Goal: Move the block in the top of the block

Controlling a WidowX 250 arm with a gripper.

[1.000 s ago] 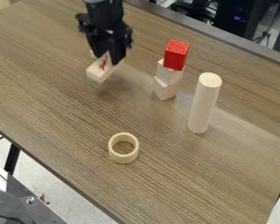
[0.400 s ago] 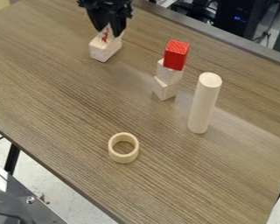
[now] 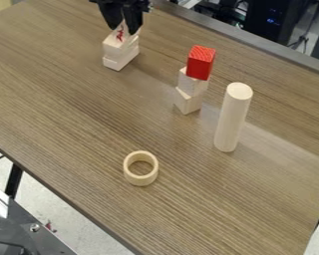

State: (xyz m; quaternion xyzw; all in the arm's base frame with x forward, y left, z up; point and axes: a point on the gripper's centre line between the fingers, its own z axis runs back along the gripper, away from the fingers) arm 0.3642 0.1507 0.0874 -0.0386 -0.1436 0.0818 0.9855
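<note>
The wood-grained bench [image 3: 76, 124] runs across nearly the whole view, its far edge crossing from 12 toward 3 o'clock. Past that edge, around 1 o'clock, is dark equipment [image 3: 272, 20]. Off the near edge, at 7 to 8 o'clock, sits a grey machine part [image 3: 29, 211] with a bolt on it.

The black hand [image 3: 123, 31] hangs down over the bench at 11 o'clock, gripping the upper block [image 3: 114, 49], one finger on each side of it. Red marks show on the part of this block between the fingers. The upper block is right over a pale lower block [image 3: 120, 61], which lies on the bench; whether the two fully touch I cannot tell.

The tall pale cylinder [image 3: 231, 119] stands upright on the bench, toward 3 o'clock in the view. Just off its 11 o'clock side rises a tower of three blocks: a red block [image 3: 201, 63] on top, a pale middle block [image 3: 193, 83] under it, and a pale bottom block [image 3: 188, 100] turned at a different angle. From the gripped block the tower is at 4 o'clock, well apart, and it stands in the way on a straight line from there to the cylinder.

The smallest separate item is the pale ring [image 3: 141, 180]. It rests on the bench, hole upward, well apart at 6 o'clock from the gripped block and between 8 and 9 o'clock from the cylinder's foot.
</note>
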